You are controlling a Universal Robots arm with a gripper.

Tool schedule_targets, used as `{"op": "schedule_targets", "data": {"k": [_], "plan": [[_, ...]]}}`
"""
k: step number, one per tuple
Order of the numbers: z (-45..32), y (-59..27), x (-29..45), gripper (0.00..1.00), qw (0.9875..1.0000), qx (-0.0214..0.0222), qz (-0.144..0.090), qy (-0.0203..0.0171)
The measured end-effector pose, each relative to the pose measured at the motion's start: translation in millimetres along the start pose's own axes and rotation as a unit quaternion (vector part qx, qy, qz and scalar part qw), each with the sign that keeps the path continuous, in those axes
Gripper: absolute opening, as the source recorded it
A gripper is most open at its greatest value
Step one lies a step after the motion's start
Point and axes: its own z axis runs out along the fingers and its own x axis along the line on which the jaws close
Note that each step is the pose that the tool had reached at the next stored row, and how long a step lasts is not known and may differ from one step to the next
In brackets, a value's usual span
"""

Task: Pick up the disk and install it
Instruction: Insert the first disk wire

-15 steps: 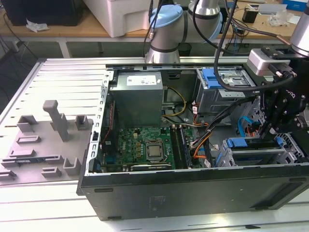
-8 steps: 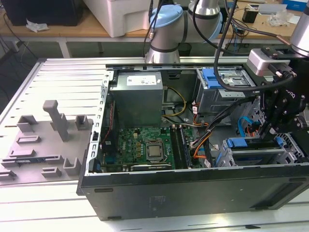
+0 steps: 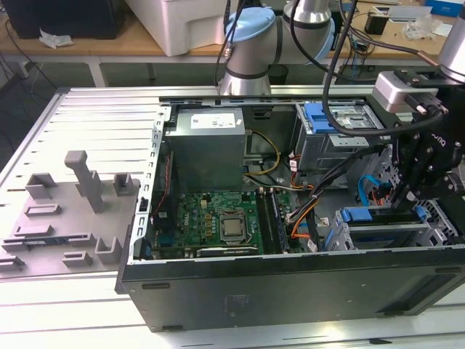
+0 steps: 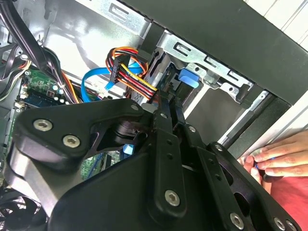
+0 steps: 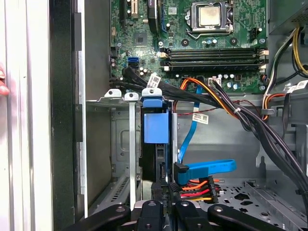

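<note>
Case: the computer case (image 3: 290,291) lies on its side with the panel off, which gives the arm access from above.
Disk: the disk (image 5: 156,127) stands on edge inside the drive bay (image 5: 120,144), on the exterior view's right. Its blue carrier is lined up with the bay's upright slots. It is judged to be largely entered; locking is not confirmed.
Claw: the gripper (image 5: 162,186) is clamped on the disk's rear edge with the jaws drawn narrow. This hold leaves the far end free to run along the slot.
Cables: the power cable bundle (image 5: 197,190) and the blue data cable (image 5: 211,167) lie just beside the gripper, near the disk's rear end. They are judged a snag risk.
Bystander: a person's hands hold a small dark thing beyond the case's outer wall; their purpose cannot be told.
</note>
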Motion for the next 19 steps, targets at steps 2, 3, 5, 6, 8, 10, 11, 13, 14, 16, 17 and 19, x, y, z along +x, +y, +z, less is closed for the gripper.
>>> {"op": "schedule_targets", "data": {"k": [2, 3, 5, 6, 8, 10, 11, 13, 14, 16, 17, 19], "plan": [[0.2, 0.0, -0.3, 0.17, 1.0, 0.0, 0.0, 0.0], [0.3, 0.0, -0.4, 0.17, 1.0, 0.0, 0.0, 0.0], [0.4, 0.0, -0.5, 0.17, 1.0, 0.0, 0.0, -0.0007], [0.4, 0.0, -0.6, 0.17, 1.0, -0.0001, 0.0, -0.0014], [0.4, 0.0, -0.6, 0.17, 1.0, 0.0, 0.0, -0.0025], [0.5, 0.0, -0.6, 0.17, 1.0, 0.0, 0.0, -0.0032], [0.5, 0.0, -0.6, 0.17, 1.0, 0.0, 0.0, -0.0032], [0.6, 0.0, -0.6, 0.17, 1.0, 0.0, 0.0, -0.0032], [0.7, 0.0, -0.6, 0.17, 1.0, 0.0, 0.0, -0.0033], [0.7, 0.0, -0.2, 0.17, 1.0, -0.0001, 0.0, -0.0032], [0.7, 0.0, 0.0, 0.17, 1.0, -0.0001, 0.0, -0.0032], [0.7, 0.0, 0.5, 0.17, 1.0, -0.0001, 0.0, -0.0033]]}}
